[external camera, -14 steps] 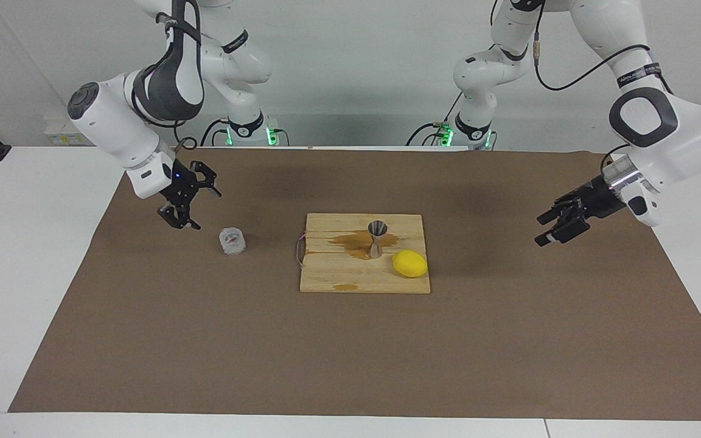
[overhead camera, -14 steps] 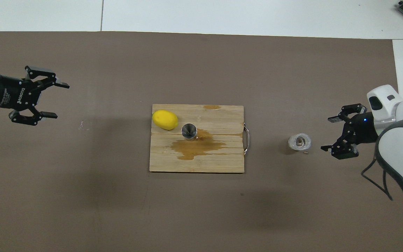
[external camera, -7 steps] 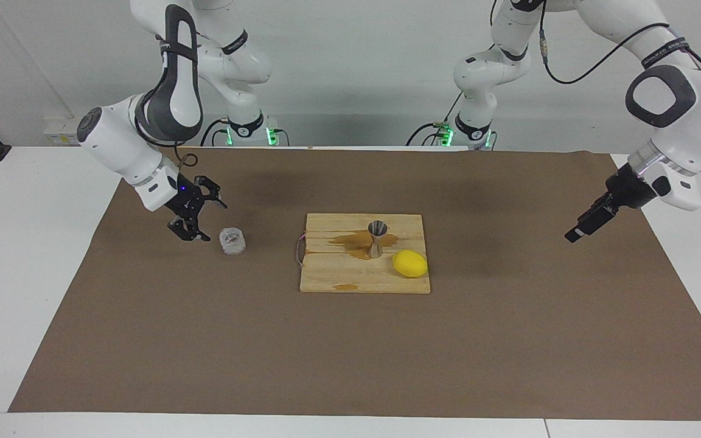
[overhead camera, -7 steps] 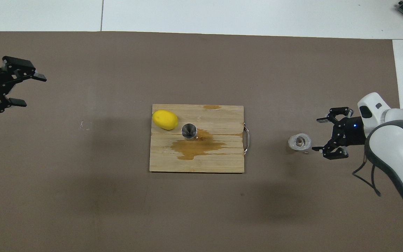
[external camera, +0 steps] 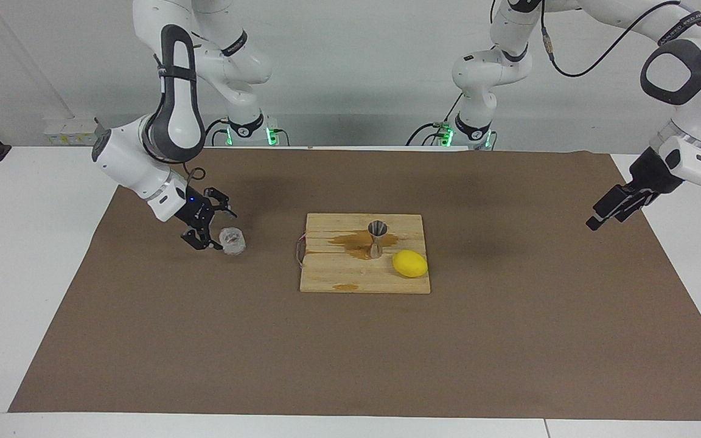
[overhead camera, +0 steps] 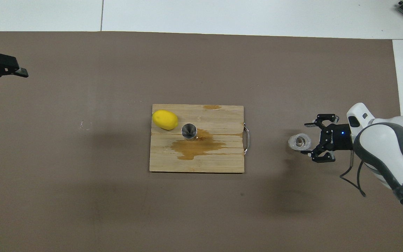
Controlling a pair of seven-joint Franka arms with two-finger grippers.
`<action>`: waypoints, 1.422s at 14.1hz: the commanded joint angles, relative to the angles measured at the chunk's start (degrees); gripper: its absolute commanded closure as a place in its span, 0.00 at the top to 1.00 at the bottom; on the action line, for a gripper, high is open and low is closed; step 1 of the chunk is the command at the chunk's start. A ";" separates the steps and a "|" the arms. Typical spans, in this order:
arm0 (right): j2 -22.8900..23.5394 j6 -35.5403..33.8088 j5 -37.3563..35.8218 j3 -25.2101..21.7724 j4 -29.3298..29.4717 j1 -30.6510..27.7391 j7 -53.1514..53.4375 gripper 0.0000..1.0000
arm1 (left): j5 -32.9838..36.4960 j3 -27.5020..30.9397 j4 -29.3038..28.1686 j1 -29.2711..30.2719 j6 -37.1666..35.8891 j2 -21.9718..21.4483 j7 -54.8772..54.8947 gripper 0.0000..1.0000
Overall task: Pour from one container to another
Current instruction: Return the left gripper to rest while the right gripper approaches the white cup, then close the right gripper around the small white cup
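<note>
Two robot arms reach over a table with a brown mat (external camera: 350, 353) on it. Near the robots, at the right arm's end of the table, a small clear glass (external camera: 232, 239) (overhead camera: 299, 142) stands upright on the mat. The right gripper (external camera: 215, 229) (overhead camera: 307, 141) is low, just beside the glass. Its fingers are spread wide, one on each side of the glass, and it holds nothing. I cannot tell if a finger touches the glass.

In the middle of the mat lies a wooden board (external camera: 338, 277) (overhead camera: 166, 164). A small metal cup (external camera: 376, 238) (overhead camera: 189, 131) with a thin waist stands upright on it. A brown wet patch (external camera: 350, 242) (overhead camera: 192, 147) spreads on the board around the cup. A yellow lemon (external camera: 410, 263) (overhead camera: 165, 119) lies on the board just beside the cup, a bit farther from the robots.

The left gripper (external camera: 603, 214) (overhead camera: 7, 78) is moving up in the air over the mat's edge at the left arm's end of the table, well apart from the board. Its fingers are open and it holds nothing.
</note>
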 commanded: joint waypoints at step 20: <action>8.87 2.92 13.78 0.54 -2.55 -3.06 -21.64 1.00 | 10.60 1.08 -6.79 -5.89 -12.71 -12.33 17.77 1.00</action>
